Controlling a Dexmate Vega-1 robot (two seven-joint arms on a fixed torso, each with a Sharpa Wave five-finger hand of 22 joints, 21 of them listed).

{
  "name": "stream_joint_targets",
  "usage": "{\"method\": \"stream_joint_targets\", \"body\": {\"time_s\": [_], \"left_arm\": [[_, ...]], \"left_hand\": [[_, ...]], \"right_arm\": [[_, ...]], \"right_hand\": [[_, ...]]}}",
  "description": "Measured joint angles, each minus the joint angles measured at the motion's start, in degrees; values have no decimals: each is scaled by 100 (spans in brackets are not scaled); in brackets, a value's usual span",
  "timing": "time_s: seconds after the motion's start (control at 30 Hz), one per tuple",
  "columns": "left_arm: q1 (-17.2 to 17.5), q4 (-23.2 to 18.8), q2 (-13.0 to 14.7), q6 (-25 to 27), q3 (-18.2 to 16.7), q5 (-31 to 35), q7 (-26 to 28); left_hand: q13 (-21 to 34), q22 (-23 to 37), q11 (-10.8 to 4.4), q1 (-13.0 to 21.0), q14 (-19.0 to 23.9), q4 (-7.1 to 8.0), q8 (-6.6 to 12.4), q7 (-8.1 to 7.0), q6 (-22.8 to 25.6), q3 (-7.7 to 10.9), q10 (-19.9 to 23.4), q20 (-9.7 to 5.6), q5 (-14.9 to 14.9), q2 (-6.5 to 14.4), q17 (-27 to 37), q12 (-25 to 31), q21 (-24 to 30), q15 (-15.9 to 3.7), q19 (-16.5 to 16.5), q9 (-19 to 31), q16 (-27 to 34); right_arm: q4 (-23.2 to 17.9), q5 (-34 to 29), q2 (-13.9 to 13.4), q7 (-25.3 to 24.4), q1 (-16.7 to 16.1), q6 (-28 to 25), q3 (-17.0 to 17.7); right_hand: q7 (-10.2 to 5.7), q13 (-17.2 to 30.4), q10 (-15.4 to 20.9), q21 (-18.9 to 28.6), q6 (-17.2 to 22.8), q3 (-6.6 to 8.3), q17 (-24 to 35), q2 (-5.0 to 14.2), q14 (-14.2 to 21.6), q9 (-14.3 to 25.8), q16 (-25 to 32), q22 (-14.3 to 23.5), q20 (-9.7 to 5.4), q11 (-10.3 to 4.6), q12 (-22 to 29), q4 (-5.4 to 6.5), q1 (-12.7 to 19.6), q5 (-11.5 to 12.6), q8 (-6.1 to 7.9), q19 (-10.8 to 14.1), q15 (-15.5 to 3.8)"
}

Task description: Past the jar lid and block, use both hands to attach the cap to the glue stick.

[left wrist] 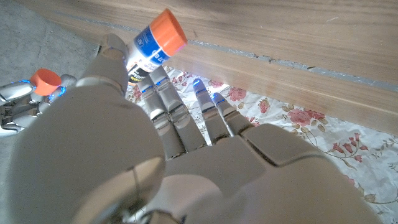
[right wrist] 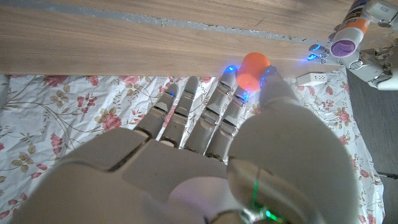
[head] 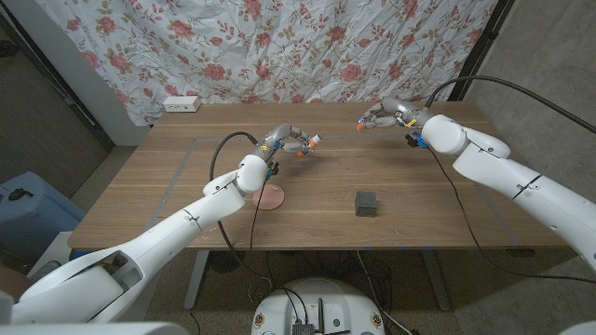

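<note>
Nearest the head camera: the left arm (head: 186, 223), running from the bottom left corner up over the table (head: 140, 200). Just beside its forearm lies the lid (head: 270, 196), a pinkish disc flat on the wood. The block (head: 367, 203), dark and squat, sits well apart from the lid, toward the robot's right, near the front edge.

Left hand (head: 287, 142): raised over the table's middle, past the lid. It holds the glue stick (head: 313, 142) between thumb and fingers. In the left wrist view the glue stick (left wrist: 155, 45) shows a white and blue label and an orange end, tilted, projecting beyond the fingertips (left wrist: 198, 87).

Right hand (head: 384, 116): raised over the far right part of the table. It pinches the cap (head: 364, 119), small and orange, at the fingertips. The right wrist view confirms it: the cap (right wrist: 252, 68) sits between the thumb and a finger (right wrist: 227, 84), with the remaining fingers extended alongside.

Cap and glue stick are apart, with open table between the two hands. In the right wrist view the stick's open end (right wrist: 344, 46) shows purple.

Behind the table: a floral cloth (head: 326, 46) hung as backdrop, and a white power strip (head: 181, 103) at the far left edge.
</note>
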Motion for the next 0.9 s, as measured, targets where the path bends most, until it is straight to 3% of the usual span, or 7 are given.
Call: {"method": "stream_joint_targets", "body": {"time_s": [0.9], "left_arm": [[116, -202, 22, -109, -40, 54, 16]], "left_hand": [[1, 0, -7, 0, 0, -2, -1, 0, 0, -2, -51, 0, -5, 0, -1, -2, 0, 0, 0, 0, 0]], "right_arm": [[-163, 372, 119, -161, -74, 256, 11]], "right_hand": [[0, 27, -55, 0, 0, -71, 0, -2, -21, 2, 0, 0, -1, 10, -30, -24, 1, -43, -43, 1, -21]]}}
